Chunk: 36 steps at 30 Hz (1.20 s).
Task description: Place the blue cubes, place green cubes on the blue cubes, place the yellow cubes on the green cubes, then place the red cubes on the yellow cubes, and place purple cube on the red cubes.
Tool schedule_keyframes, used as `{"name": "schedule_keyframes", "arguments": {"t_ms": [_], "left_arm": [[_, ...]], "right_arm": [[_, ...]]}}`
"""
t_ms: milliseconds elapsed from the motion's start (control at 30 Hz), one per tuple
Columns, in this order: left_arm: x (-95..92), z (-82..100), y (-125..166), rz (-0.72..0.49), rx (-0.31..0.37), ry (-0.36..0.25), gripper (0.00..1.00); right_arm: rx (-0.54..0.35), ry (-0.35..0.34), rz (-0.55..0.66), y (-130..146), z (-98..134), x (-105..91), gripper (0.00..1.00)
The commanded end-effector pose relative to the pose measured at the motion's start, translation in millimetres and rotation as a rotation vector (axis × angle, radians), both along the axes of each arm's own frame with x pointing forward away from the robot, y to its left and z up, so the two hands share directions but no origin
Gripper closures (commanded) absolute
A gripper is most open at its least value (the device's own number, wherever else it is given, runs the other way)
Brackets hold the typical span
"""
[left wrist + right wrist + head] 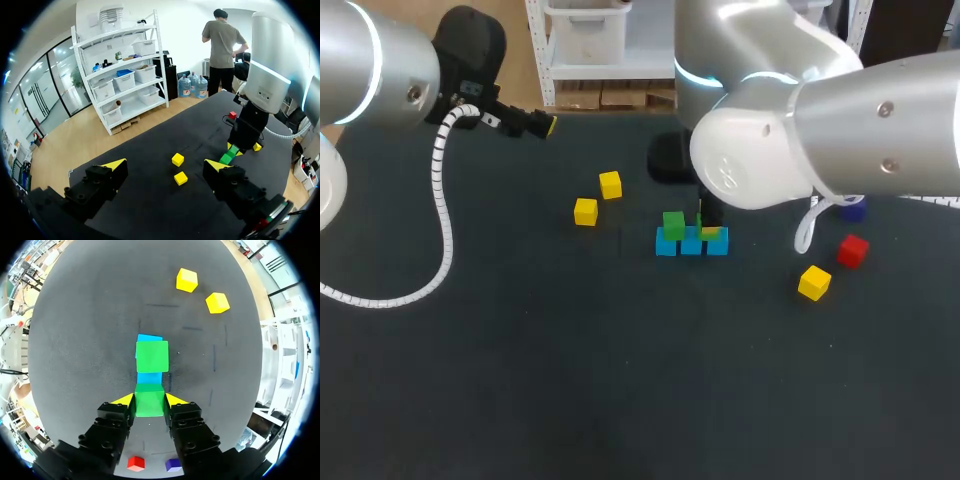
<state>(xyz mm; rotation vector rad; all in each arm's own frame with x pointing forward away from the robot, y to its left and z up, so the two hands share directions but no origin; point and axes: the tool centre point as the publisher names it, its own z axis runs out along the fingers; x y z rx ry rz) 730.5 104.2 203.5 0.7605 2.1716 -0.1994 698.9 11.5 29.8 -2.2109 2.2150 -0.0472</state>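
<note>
Pinching 1 green cube (149,402), right gripper (149,401) sits over 3 blue cubes (691,244) (left gripper (165,166) spread wide, holding nothing).

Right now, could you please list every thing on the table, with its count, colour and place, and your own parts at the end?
blue cubes: three, blue, in a row with small gaps, mid-table
placed green cube: one, green, on top of the row's left end
held green cube: one, green, at the row's right end
yellow cubes: three, yellow, two left of the row, one right of it
red cube: one, red, right of the row
purple cube: one, purple, beyond the red cube, partly hidden
table: one, dark
left end effector: open, empty, far left
right end effector: shut on the held green cube
</note>
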Motion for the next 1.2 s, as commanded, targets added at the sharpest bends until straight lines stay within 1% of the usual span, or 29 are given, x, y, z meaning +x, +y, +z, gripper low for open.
{"name": "schedule_keyframes", "arguments": {"t_ms": [33,100,133,167,433,600,700,800,1000,1100,1200], "left_arm": [[0.3,-0.2,1,-0.002,-0.001,0.000,0.00],[0.3,-0.2,1,-0.002,-0.001,0.000,0.00],[0.3,-0.2,1,-0.002,-0.001,0.000,0.00],[0.3,-0.2,1,-0.002,-0.001,0.000,0.00],[0.3,-0.2,1,-0.002,-0.001,0.000,0.00],[0.3,-0.2,1,-0.002,-0.001,0.000,0.00],[0.3,-0.2,1,-0.002,-0.001,0.000,0.00],[0.3,-0.2,1,-0.002,-0.001,0.000,0.00],[0.3,-0.2,1,-0.002,-0.001,0.000,0.00],[0.3,-0.2,1,-0.002,-0.001,0.000,0.00],[0.3,-0.2,1,-0.002,-0.001,0.000,0.00]], "right_arm": [[0.005,0.001,0.002,0,-1,0.6,0.65],[0.006,0.000,0.003,0,-1,0.6,0.57],[0.007,-0.001,0.003,0,-1,0.6,0.50],[0.011,-0.002,0.000,0,0,0.8,0.00],[0.013,-0.016,-0.011,-2,2,1.1,0.00],[0.044,-0.034,-0.073,-15,16,4.5,0.00],[0.062,-0.057,-0.127,-25,26,5.0,0.00],[0.071,-0.077,-0.179,-37,37,-0.1,0.00],[0.065,-0.089,-0.281,-58,45,-13.7,0.00],[0.077,-0.090,-0.341,-64,50,-22.0,0.00],[0.078,-0.094,-0.351,-67,53,-31.6,0.00]]}}
